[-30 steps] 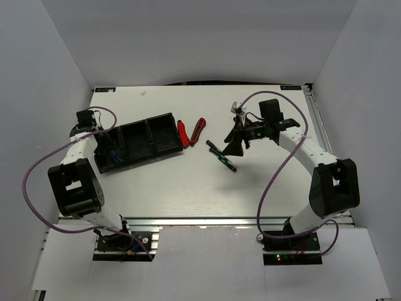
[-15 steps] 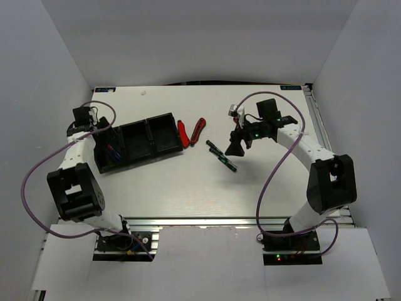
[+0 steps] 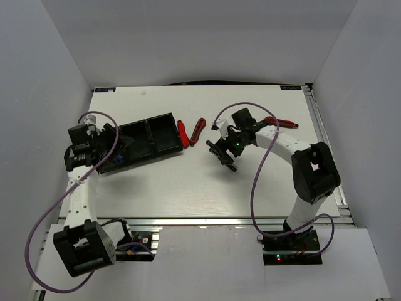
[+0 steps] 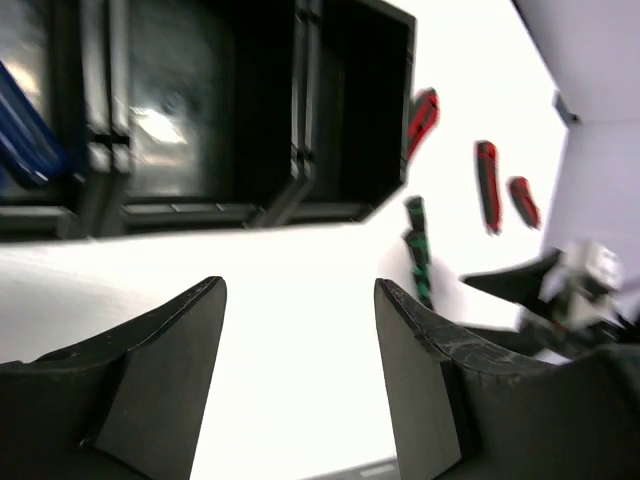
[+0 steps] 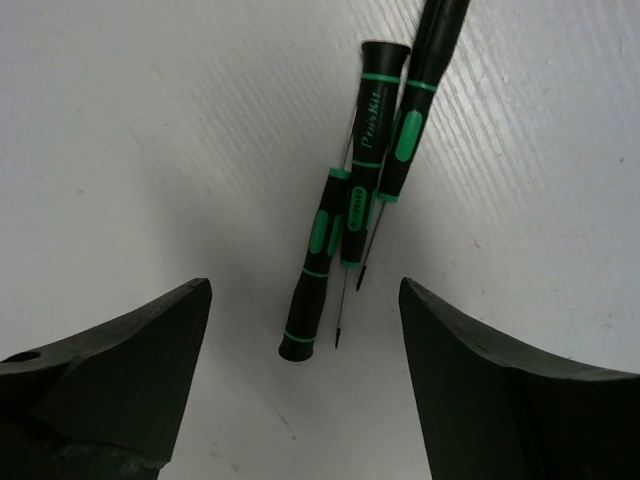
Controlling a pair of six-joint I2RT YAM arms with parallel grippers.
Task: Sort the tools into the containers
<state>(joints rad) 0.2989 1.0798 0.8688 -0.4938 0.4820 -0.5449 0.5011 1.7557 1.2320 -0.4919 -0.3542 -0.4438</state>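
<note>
White-walled enclosure, matte white tabletop (image 3: 188,182), flat even light.

Black plastic tray (image 3: 150,135) sits at a slant, centre-left of the top view. It has three boxy compartments with thin upright walls and glossy floors that catch glare. The leftmost compartment holds thin blue-handled screwdrivers (image 4: 25,140). The other two look empty from the left wrist view.

Left hand (image 4: 300,370) is at the tray's left end, fingers well apart with nothing between them. Judged free to fetch another tool.

Right hand (image 5: 303,300) is at centre of the top view, pointing down. Its broad dark fingers are spread wide on either side of three black-and-green screwdrivers (image 5: 350,220) and touch none of them. These lie in a loose overlapping bundle: slim round handles, black with green bands, and needle-thin shafts. Judged: the hand straddles the bundle so that closing would pinch a handle across its width. Being slim, round and stacked, they may roll or come up more than one at a time.

A red-and-black folding cutter (image 3: 182,133) lies just right of the tray, with a second cutter (image 3: 198,130) beside it. A third cutter (image 3: 283,122) lies at upper right, close by the right arm. All three are elongated, smooth-shelled and flat on the tabletop. Judged: sorting is partway, with the green-banded and red tools still out of the tray.
</note>
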